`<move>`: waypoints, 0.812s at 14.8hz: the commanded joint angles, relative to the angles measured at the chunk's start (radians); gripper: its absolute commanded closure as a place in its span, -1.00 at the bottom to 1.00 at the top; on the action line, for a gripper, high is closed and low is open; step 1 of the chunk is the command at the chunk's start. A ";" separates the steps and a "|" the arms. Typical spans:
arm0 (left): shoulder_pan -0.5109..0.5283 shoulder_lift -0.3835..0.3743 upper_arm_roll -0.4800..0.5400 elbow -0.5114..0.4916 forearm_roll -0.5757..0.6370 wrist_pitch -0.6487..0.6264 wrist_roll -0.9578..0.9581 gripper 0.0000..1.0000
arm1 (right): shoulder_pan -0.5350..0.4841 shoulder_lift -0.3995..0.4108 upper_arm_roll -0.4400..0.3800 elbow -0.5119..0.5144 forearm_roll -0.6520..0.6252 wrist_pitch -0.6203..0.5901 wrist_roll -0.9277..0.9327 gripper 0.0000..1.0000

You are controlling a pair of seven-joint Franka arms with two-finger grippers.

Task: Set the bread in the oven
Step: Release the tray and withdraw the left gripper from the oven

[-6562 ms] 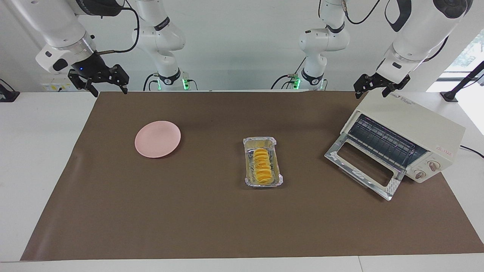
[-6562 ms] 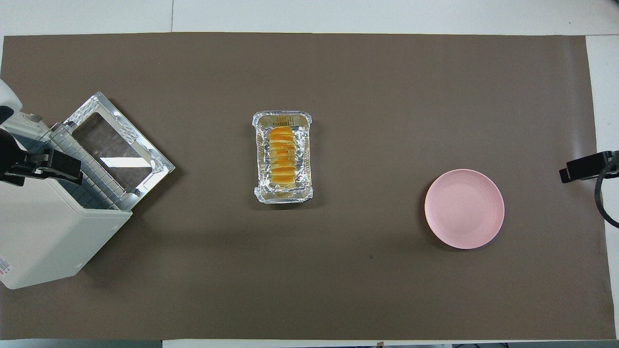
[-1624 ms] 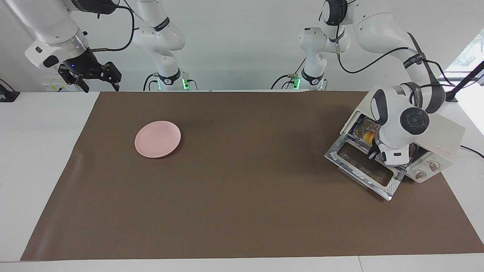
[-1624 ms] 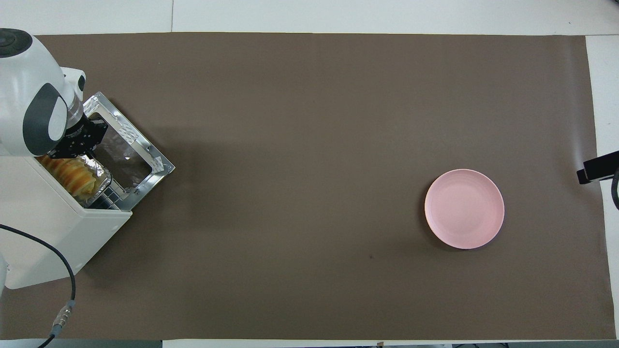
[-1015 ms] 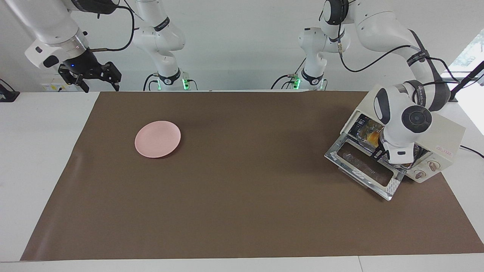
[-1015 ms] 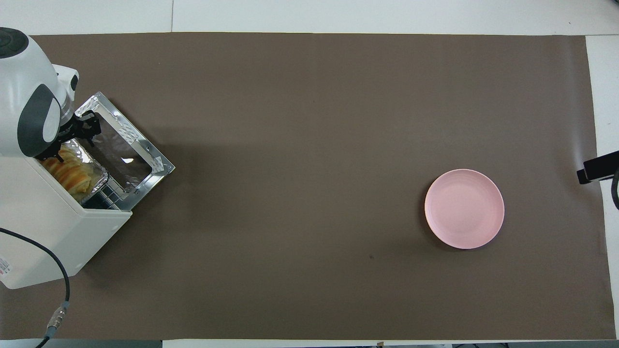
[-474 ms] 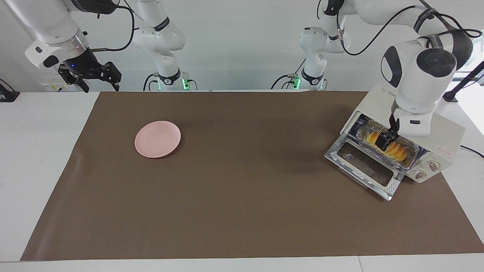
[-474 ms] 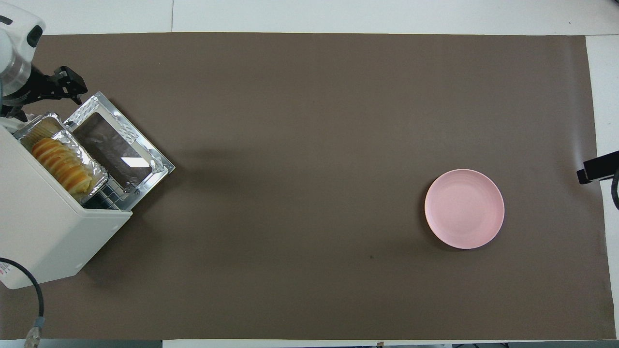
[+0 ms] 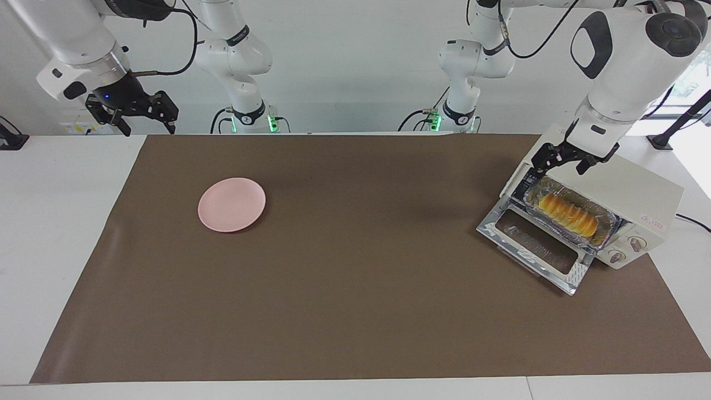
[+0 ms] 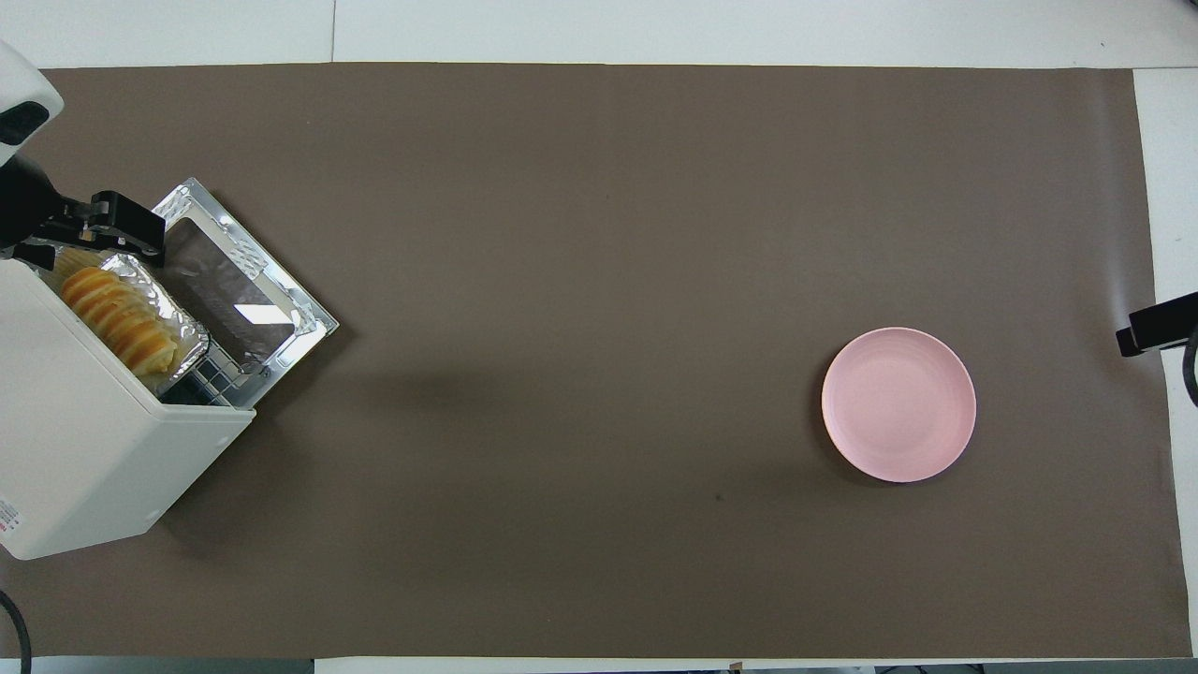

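The right gripper [image 9: 145,123], spread and empty, waits past the plate [image 9: 231,204]. The bread [image 9: 567,214], judged light and soft, lies in its foil tray [image 9: 606,229] inside the oven [image 9: 639,191]; the tray rim is best gripped. The left gripper [image 9: 569,161] hangs spread above.

Right hand [image 10: 1153,329] (overhead view) and oven [image 10: 84,449] body, both cropped at the edges.
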 commanded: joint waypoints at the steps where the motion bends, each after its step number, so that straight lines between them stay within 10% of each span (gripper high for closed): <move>1: 0.006 -0.081 -0.008 -0.061 -0.023 -0.036 0.040 -1.00 | -0.014 0.002 0.011 0.006 -0.003 -0.016 -0.014 -1.00; 3: 0.223 -0.126 -0.236 -0.112 -0.023 -0.027 0.041 -1.00 | -0.014 0.002 0.011 0.006 -0.003 -0.018 -0.014 -1.00; 12: 0.315 -0.206 -0.347 -0.171 -0.023 -0.018 0.038 -1.00 | -0.014 0.002 0.011 0.006 -0.003 -0.018 -0.013 -1.00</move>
